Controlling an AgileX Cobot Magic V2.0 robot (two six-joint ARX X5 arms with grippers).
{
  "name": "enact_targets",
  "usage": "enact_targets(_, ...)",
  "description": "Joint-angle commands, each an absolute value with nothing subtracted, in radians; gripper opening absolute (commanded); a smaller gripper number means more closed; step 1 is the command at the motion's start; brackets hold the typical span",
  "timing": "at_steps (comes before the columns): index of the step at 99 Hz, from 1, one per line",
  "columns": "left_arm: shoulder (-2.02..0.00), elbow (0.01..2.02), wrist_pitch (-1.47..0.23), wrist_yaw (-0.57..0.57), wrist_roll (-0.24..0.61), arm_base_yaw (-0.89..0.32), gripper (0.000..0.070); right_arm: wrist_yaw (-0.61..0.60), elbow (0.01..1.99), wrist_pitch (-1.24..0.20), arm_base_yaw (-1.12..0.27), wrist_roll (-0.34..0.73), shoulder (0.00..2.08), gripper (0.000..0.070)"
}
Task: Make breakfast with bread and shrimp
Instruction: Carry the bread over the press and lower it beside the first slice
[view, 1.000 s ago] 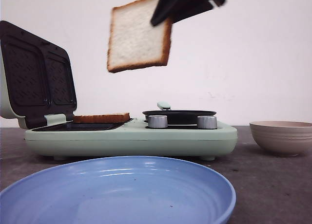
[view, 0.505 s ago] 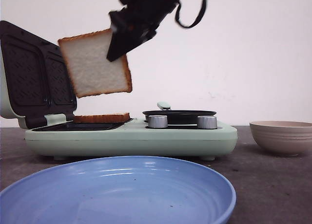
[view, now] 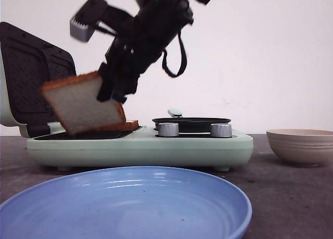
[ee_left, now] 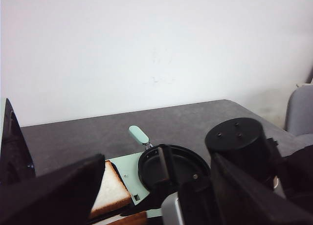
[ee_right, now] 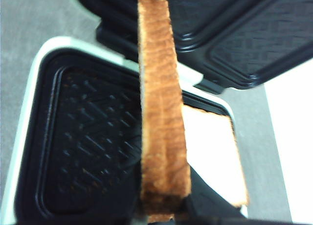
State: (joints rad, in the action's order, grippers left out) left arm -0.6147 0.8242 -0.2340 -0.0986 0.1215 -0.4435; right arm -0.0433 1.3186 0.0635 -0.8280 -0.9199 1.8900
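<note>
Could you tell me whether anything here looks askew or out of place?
Nothing looks damaged or spilled. The held bread slice hangs tilted in the right gripper above the sandwich maker; that suits placing it.

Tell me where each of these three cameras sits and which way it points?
Front view: low at the table edge, behind the blue plate, facing the sandwich maker; the right gripper carries a bread slice.
Left wrist view: on the left arm, facing the wall; dark fingers show.
Right wrist view: looking down the held slice's crust.
Shared: the flat slice.
</note>
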Motion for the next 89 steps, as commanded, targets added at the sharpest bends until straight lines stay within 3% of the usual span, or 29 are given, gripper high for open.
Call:
enact_targets(1, -0.618, 0.83, -0.216, -0.094, 0.117, -0.45, 0.0394, -0.025, 1.341, 0.119, -0.844, -0.933, 1.916, 0.0004)
enact_targets(11, -0.619, 0.83, -0.216, -0.094, 0.117, -0.45, 0.0394, 0.005, 1.341, 0.179, -0.849, -0.931, 1.937, 0.0004)
enact_targets(60, -0.619, 0.83, -0.216, -0.094, 0.114, -0.45, 0.0394, 0.001, 1.341, 0.125, -0.848, -0.891, 1.954, 0.0011)
enact_targets(65, -0.619, 0.83, -0.216, -0.094, 0.114, -0.45, 0.0394, 0.001, 1.341, 0.121, -0.848, -0.869, 1.954, 0.0069)
enact_targets(80, -0.618, 0.83, -0.216, -0.094, 0.114, -0.45, 0.0394, 0.0, 1.341, 0.106, -0.848, -0.845, 1.954, 0.0421)
enact_targets(89, -0.619, 0.83, -0.216, -0.094, 0.114, -0.45, 0.0394, 0.0, 1.341, 0.102, -0.848, -0.843, 1.954, 0.0515)
